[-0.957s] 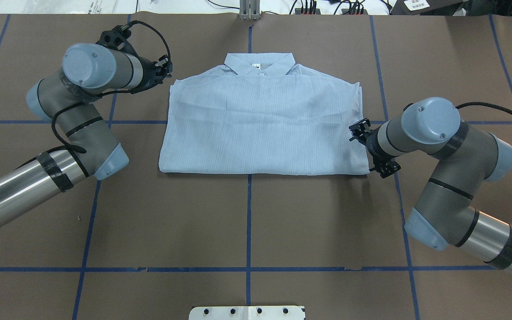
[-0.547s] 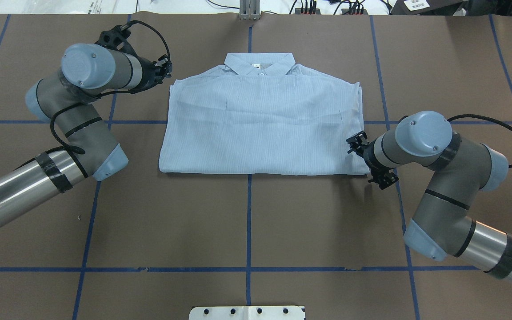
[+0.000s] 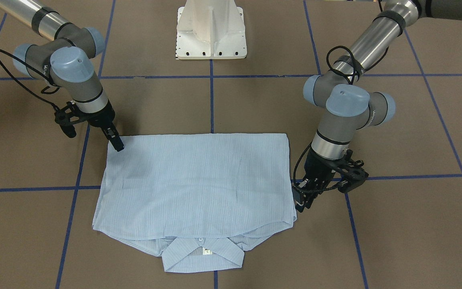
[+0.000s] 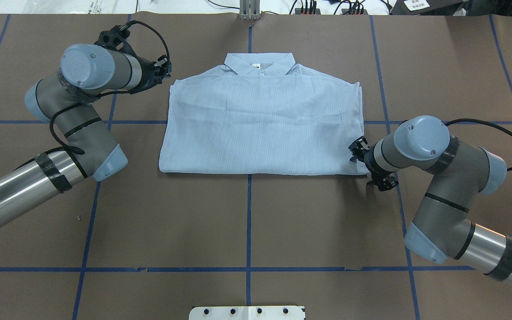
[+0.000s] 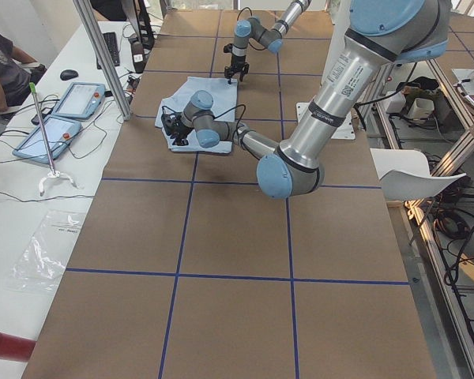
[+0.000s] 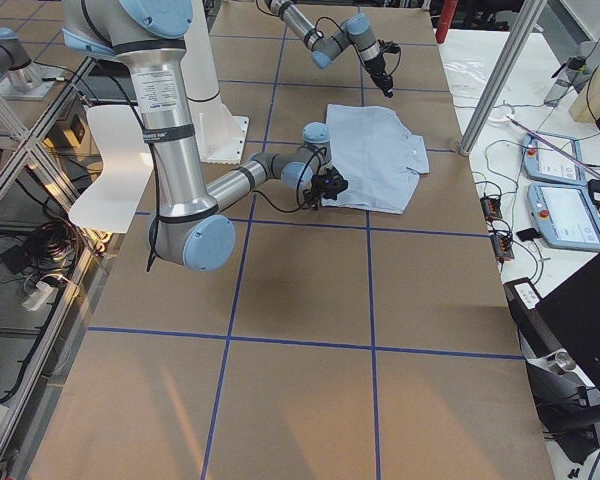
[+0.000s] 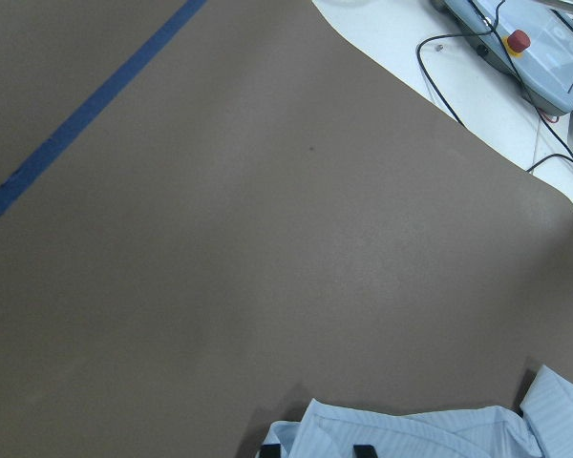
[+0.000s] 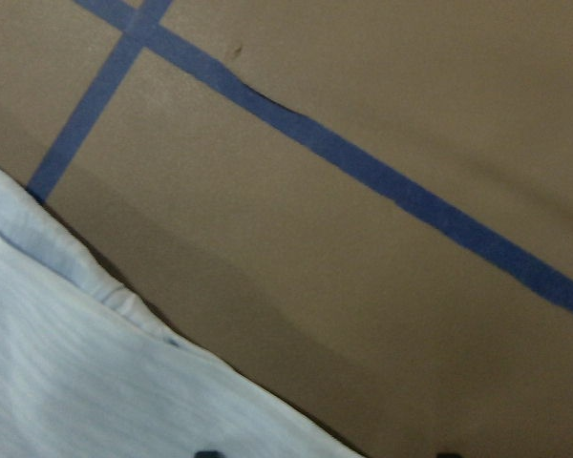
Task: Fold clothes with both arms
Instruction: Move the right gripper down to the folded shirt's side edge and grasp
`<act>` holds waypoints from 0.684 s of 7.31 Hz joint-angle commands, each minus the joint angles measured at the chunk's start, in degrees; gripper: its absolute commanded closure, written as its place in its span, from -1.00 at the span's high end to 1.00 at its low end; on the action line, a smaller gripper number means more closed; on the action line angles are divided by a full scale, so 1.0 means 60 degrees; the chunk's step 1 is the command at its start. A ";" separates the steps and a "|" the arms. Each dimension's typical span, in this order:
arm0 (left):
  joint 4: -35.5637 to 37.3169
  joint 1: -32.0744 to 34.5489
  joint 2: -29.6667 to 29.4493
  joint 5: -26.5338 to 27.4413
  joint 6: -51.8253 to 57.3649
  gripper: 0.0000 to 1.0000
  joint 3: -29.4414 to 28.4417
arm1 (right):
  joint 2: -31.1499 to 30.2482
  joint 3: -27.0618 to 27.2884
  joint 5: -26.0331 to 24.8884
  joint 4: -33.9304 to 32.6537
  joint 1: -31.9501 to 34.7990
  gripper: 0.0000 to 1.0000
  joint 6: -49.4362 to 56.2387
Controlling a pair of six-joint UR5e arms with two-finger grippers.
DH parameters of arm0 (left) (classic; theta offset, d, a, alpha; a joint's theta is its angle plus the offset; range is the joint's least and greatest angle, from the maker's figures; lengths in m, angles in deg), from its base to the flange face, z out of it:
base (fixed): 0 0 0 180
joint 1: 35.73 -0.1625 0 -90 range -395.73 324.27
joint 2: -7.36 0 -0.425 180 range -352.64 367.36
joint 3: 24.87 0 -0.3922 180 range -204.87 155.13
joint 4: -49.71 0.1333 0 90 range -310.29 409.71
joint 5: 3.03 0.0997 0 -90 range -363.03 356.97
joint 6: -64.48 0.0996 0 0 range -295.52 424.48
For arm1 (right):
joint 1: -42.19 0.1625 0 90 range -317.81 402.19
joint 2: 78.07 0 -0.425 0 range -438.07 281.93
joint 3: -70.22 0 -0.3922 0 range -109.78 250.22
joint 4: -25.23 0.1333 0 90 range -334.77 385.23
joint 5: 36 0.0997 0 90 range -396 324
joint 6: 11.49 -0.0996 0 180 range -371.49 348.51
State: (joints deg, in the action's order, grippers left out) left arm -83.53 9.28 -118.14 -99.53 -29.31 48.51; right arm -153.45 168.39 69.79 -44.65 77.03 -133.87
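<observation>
Exterior front-facing: shirt (image 3: 195,180) neck tag (image 3: 206,251) print unreadable; left jaws apart, right jaws apart, at shirt edges.

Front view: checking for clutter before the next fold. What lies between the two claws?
Only the folded shirt, from the right claw at one corner to the left claw beside the opposite edge, in the front view.

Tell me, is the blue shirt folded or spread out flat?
Folded. The shirt lies as a compact rectangle, no sleeves stick out, and an upper layer ends just short of the collar.
</observation>
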 commanded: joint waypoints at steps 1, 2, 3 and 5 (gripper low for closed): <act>0.0000 -0.0001 0.0042 0.0000 -0.0014 -0.26 0.0015 | -0.0005 0.0044 0.0063 0.0001 0.0023 -1.00 0.0063; 0.0000 -0.0001 0.0057 0.0000 -0.0014 -0.26 0.0015 | -0.0005 0.0233 0.0136 0.0001 0.0053 -1.00 0.0063; 0.0000 -0.0001 0.0043 0.0000 -0.0014 -0.25 0.0001 | -0.0019 0.0380 0.0136 -0.0014 0.0053 -1.00 0.0063; 0.0000 -0.0001 0.0057 0.0000 -0.0014 -0.23 0.0000 | -0.0063 0.0397 0.0049 -0.0058 0.0038 -1.00 0.0063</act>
State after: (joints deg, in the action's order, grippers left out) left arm -83.53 9.27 -117.82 -99.53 -29.39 48.53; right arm -153.66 170.81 70.39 -44.90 77.32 -133.56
